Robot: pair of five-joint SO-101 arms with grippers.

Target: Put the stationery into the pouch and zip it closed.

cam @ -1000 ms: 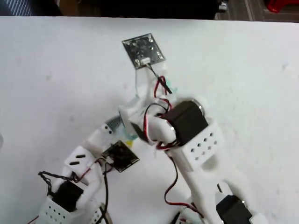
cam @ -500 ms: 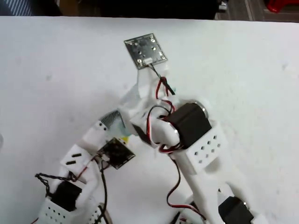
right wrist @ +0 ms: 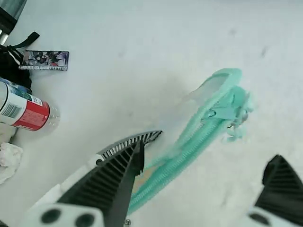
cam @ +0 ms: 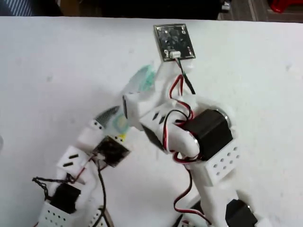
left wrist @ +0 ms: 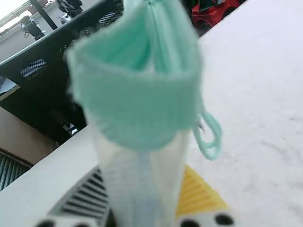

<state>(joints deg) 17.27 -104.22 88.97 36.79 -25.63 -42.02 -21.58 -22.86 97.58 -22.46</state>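
Observation:
The mint-green pouch (right wrist: 203,130) is a long, narrow bag with a clear side, and it stretches out over the white table (cam: 57,71). Its near end sits between the fingers of my left gripper (left wrist: 142,208), which is shut on it. A green cord loop (left wrist: 208,137) hangs from the pouch's side. My right gripper (right wrist: 208,153) hovers open above the pouch's middle, one black finger on each side of it. In the high view the pouch's far end (cam: 142,78) sticks out beside the right arm (cam: 208,137).
A bottle with a red and white label, a small printed packet (right wrist: 45,60), a black item and a white cloth (right wrist: 8,163) lie off to one side of the pouch. The left arm (cam: 71,189) and the right arm crowd the front middle of the table.
The right arm has swung toward the back right, and the pouch's far end has come out from under it. The left arm has shifted slightly toward the back left.

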